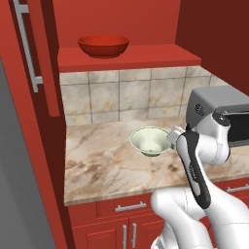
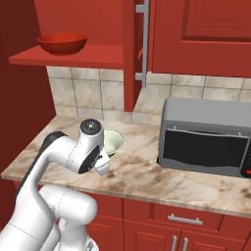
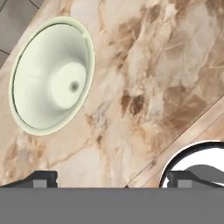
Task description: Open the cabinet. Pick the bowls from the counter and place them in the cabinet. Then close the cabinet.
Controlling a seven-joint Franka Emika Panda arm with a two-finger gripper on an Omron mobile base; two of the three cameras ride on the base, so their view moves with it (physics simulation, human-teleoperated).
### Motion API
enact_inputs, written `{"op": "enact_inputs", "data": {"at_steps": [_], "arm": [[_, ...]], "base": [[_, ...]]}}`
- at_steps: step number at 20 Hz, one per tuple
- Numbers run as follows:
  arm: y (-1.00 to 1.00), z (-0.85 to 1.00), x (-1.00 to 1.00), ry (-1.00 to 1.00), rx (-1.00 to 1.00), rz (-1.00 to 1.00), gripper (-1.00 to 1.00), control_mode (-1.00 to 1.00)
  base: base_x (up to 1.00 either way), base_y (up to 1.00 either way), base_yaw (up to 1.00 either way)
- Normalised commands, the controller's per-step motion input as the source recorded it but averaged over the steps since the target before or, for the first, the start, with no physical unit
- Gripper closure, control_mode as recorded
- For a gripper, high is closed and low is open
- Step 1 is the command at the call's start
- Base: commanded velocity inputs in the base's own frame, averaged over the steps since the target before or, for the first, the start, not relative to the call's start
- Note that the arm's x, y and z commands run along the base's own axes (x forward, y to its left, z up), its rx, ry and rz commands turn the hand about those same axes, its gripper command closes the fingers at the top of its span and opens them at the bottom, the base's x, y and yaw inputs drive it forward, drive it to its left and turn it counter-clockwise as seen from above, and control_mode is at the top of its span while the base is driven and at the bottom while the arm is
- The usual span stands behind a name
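Marble counter [image 1: 97, 165] bears the pale bowl [image 3: 51, 76], apparently just beyond the wide-open pincer [image 3: 111, 178].

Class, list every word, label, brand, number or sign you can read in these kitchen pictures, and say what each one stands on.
None: no readable text anywhere.
Microwave: a small red mark at the front's lower right edge, too small to read.
Red bowl, pale bowl, cabinet door, counter: all plain.

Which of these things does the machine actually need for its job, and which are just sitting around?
Needed:
- red bowl, already on the cabinet shelf
- pale bowl, on the counter
- claw, open

Just there:
- microwave
- tiled backsplash
- base cabinets
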Motion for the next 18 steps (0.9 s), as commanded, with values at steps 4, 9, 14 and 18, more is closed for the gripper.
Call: {"op": "enact_inputs", "data": {"at_steps": [4,9,14,18], "arm": [[0.0,-0.2,0.43,0.0,0.0,0.0,-1.0,-1.0],[0.0,-0.02,0.36,0.0,0.0,0.0,-1.0,-1.0],[0.0,-0.03,0.35,0.0,0.0,0.0,-1.0,-1.0],[0.0,-0.14,0.33,0.0,0.0,0.0,-1.0,-1.0]], "base": [[0.0,0.0,0.0],[0.0,0.0,0.0],[0.0,0.0,0.0],[0.0,0.0,0.0]]}}
